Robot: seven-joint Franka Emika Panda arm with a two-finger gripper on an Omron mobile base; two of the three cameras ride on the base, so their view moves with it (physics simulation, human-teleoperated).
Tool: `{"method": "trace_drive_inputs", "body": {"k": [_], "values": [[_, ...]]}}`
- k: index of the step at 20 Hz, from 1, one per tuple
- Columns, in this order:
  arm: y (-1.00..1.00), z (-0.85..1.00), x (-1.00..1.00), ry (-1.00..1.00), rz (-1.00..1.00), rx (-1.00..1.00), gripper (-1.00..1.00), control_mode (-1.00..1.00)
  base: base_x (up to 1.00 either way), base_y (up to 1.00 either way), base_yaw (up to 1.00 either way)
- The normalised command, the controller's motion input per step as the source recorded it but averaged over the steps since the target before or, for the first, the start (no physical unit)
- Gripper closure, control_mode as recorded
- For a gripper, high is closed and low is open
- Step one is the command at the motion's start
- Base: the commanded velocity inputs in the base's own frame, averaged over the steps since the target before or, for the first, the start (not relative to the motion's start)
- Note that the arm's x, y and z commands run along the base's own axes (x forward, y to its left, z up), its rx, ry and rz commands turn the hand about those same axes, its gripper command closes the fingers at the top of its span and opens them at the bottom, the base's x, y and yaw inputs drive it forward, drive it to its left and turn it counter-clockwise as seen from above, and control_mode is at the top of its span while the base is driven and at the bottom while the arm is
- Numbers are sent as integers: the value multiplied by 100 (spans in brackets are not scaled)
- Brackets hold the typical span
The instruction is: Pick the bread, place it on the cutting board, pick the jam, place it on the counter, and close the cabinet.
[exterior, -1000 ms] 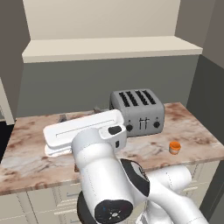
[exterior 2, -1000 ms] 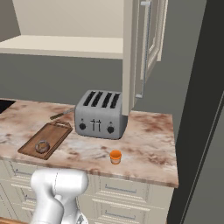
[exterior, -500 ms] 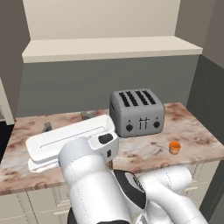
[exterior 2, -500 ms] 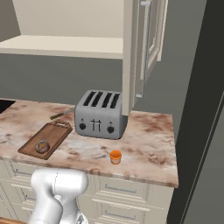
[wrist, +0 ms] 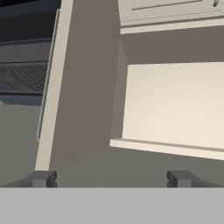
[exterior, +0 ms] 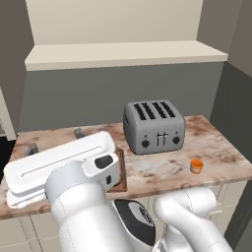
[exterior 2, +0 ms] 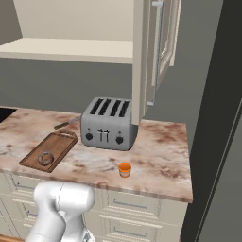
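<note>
Bread [exterior 2: 46, 158]: one roll, sitting on the cutting board [exterior 2: 57, 146] near the board's front end, toward the counter's [exterior 2: 156, 156] left part. In the left base view the arm's white links cover most of the board; only its right edge [exterior: 121, 170] shows, and the roll is hidden there.

Jam [exterior 2: 125, 168]: one orange jar, upright on the counter near the front edge, apart from and in front of the toaster [exterior 2: 108, 123]; also seen right of the toaster [exterior: 153, 125] near the front right corner [exterior: 196, 166].

Toaster: one, four slots, toward the back of the counter.

Cabinet [exterior 2: 151, 42]: a door stands open, edge-on, with a slim metal handle; its upper part is cut off by the frame. Shelf board [exterior 2: 71, 49] under it is bare. A thin dark item behind the board [exterior 2: 66, 124] is a knife.

Gripper [wrist: 112, 178]: two dark fingertips spread wide apart, nothing between them, facing a cream door edge and the pale shelf interior.
</note>
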Motion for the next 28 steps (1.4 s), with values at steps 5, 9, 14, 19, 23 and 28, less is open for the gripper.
{"method": "trace_drive_inputs", "body": {"k": [5,9,14,19,23,28], "values": [[30,17,-14,0,1,0,-100,-100,0,0,0],[33,6,-1,0,0,0,-100,-100,0,0,0],[30,4,0,0,0,0,-100,-100,0,0,0],[20,12,0,0,0,0,-100,-100,0,0,0],[16,14,0,0,0,0,-100,-100,0,0,0],[17,11,0,0,0,0,-100,-100,0,0,0]]}}
